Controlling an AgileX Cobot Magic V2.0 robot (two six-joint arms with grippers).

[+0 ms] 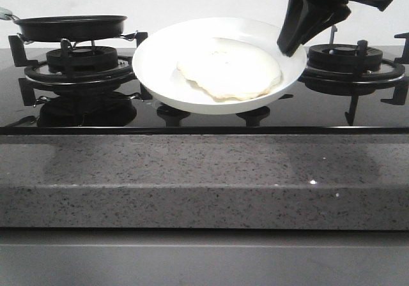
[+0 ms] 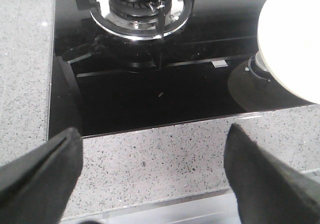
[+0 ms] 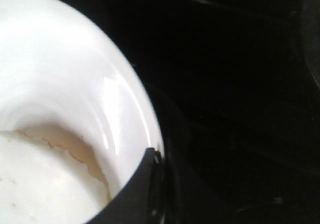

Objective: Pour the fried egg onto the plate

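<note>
The white plate [image 1: 153, 62] hangs above the middle of the black glass hob, tipped toward the front. The pale fried egg [image 1: 230, 69] lies in it, toward its right side. My right gripper [image 1: 291, 43] comes down from the upper right and is shut on the plate's right rim. In the right wrist view a dark finger [image 3: 135, 194] overlaps the rim of the plate [image 3: 75, 84], beside the browned edge of the egg [image 3: 40, 184]. My left gripper [image 2: 152, 179] stands open over the speckled stone counter, empty, with the plate [image 2: 292, 44] off to its side.
A black frying pan [image 1: 70, 27] sits on the left burner grate [image 1: 77, 66]. The right burner [image 1: 351, 59] stands behind the right gripper. The grey stone counter edge [image 1: 204, 177] runs along the front of the hob.
</note>
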